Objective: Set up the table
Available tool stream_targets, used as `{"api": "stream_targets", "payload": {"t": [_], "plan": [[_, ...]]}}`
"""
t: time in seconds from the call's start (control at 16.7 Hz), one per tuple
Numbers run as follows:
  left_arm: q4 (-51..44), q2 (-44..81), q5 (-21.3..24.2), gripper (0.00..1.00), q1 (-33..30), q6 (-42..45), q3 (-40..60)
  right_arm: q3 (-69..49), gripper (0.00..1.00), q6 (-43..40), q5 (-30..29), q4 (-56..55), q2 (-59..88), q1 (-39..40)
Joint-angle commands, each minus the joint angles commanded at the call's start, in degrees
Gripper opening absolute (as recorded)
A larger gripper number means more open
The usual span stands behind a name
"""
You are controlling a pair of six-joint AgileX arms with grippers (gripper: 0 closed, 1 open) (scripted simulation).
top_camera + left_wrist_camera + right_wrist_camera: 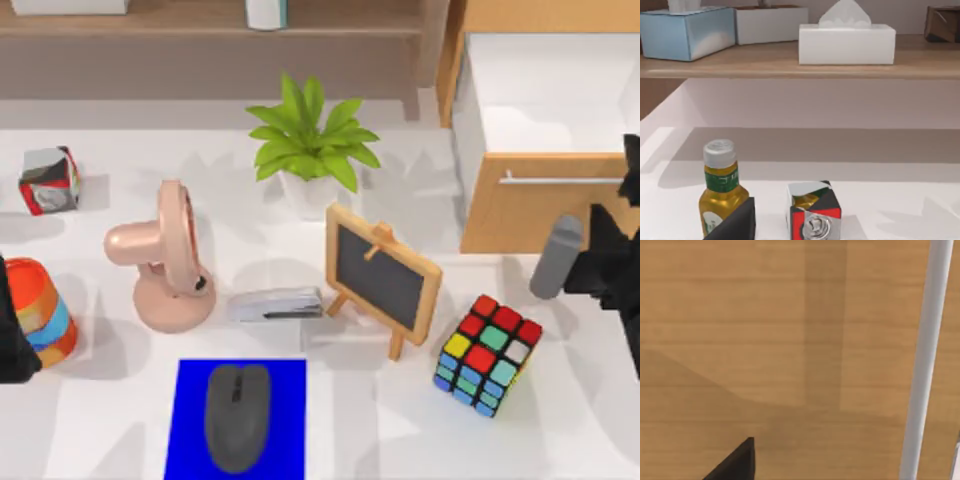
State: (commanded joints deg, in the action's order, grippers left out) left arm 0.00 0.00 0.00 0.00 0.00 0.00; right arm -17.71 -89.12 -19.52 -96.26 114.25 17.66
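The white table [400, 420] carries a blue mat [190, 420] with a grey mouse [238, 416] at the front. Behind them are a grey stapler [275, 304], a pink fan [165, 262], a small blackboard [384, 275], a colour cube [487, 354] and a potted plant [310, 145]. My right gripper [600, 270] hangs at the right edge, close to the wooden drawer front [790, 340] and its white handle bar [925, 360]. It is open and holds nothing. My left gripper [12, 335] is parked at the left edge, open, one finger [737, 222] showing.
The drawer cabinet [540, 200] stands pulled open at the back right. A grey cylinder [556, 257] stands just left of my right gripper. A striped orange cup [42, 312] and a red-and-white box [50, 180] sit at left. A yellow bottle [722, 192] stands near that box [812, 212].
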Motion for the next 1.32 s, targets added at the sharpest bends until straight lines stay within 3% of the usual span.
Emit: {"api": "stream_targets", "payload": {"t": [0.18,0.96,1.32], "plan": [[0.0,0.0,0.0,1.0,0.0,0.0,0.0,0.0,1.0,0.0,0.0,0.0,0.0,0.0],[0.0,0.0,0.0,1.0,0.0,0.0,0.0,0.0,0.02,0.0,0.0,0.0,0.0,0.0],[0.0,0.0,0.0,1.0,0.0,0.0,0.0,0.0,0.0,0.0,0.0,0.0,0.0,0.0]]}}
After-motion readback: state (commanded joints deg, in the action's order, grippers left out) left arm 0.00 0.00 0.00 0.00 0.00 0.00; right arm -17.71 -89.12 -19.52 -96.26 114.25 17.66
